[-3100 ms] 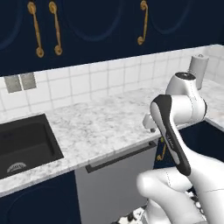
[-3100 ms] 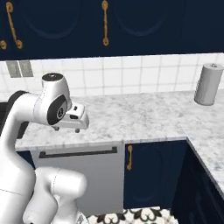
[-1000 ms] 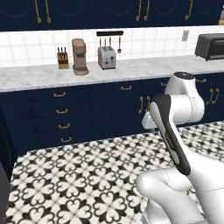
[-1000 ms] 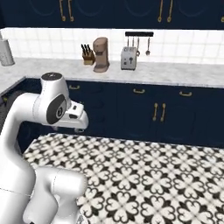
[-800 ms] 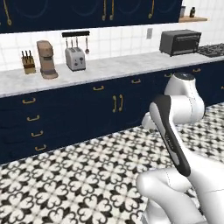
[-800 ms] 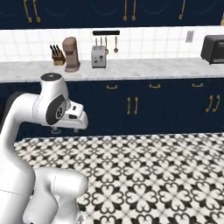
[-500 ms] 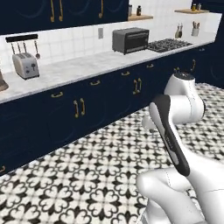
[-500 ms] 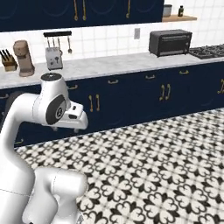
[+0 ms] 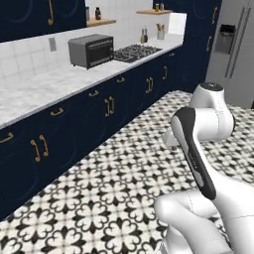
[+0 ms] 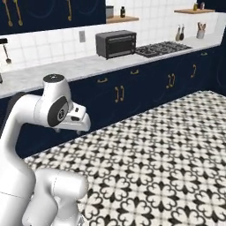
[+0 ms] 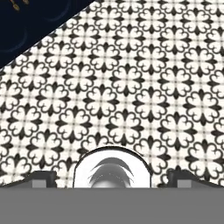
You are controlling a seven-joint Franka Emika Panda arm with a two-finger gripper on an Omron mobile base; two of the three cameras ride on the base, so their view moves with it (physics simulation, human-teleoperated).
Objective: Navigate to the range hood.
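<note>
The range hood is out of view; the frames cut off above the black gas cooktop (image 9: 134, 51) (image 10: 163, 47), where I see white tiled wall. My gripper (image 11: 112, 178) hangs folded close to the arm, over the patterned floor (image 11: 122, 87). Its two dark fingertips (image 11: 41, 177) stand far apart at the bottom of the hand view, open, with nothing between them. In the base views the hand (image 9: 170, 140) (image 10: 75, 120) sits at mid height, well short of the counter.
A dark toaster oven (image 9: 91, 50) (image 10: 116, 43) stands on the marble counter (image 9: 44, 89) left of the cooktop. Navy cabinets (image 10: 132, 88) run below. A grey fridge (image 9: 233, 49) closes the far right. Black-and-white tiled floor (image 10: 167, 145) lies open between me and the counter.
The whole view has swept right along the counter: knife block, coffee maker and toaster are gone, the toaster oven and cooktop are nearer, the fridge has appeared. The arm's pose is unchanged.
</note>
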